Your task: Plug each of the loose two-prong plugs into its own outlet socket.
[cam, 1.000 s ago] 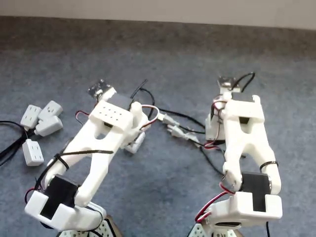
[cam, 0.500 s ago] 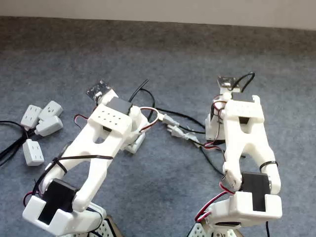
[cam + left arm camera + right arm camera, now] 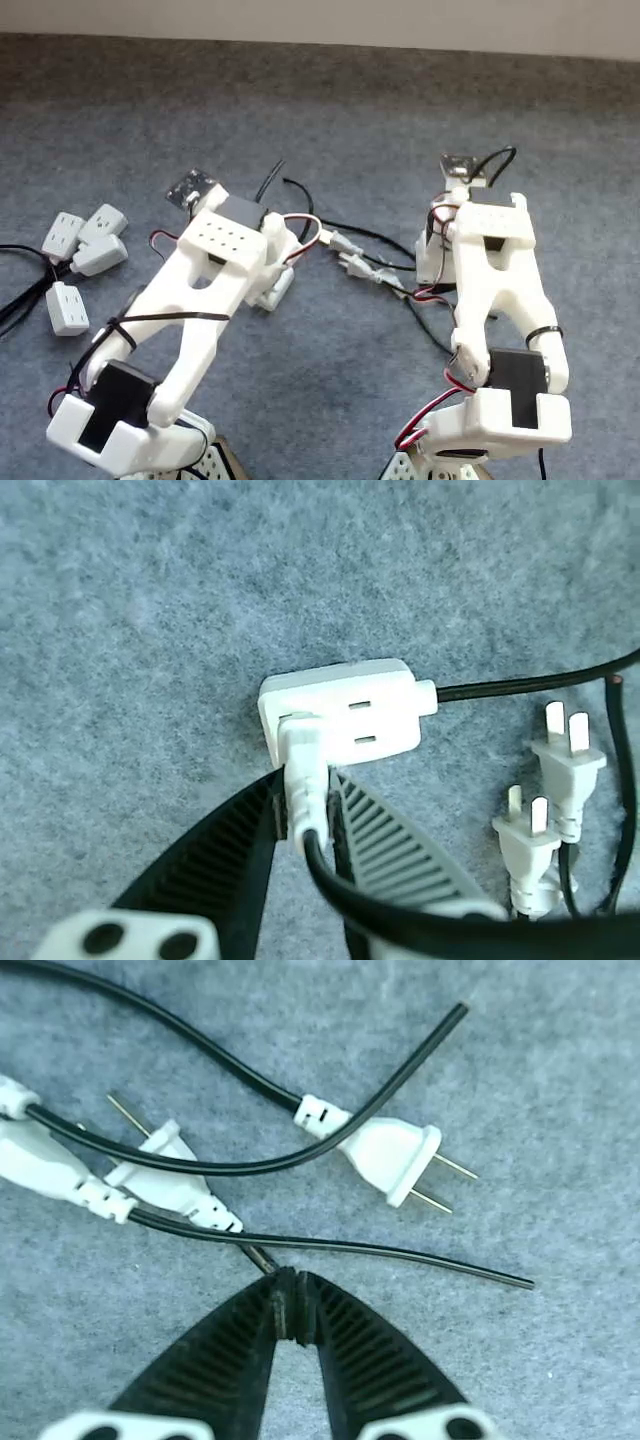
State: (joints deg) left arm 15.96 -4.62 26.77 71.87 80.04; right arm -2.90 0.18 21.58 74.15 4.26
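Left arm (image 3: 215, 275) barely moved; its gripper (image 3: 306, 798) grips plug (image 3: 300, 752) at outlet (image 3: 372, 702).

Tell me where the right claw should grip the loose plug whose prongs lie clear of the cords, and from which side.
I would grip the plug on its white body behind the flared face, coming down from above, right claw across its narrow edges. It lies flat on the carpet, and that leaves the prongs free.
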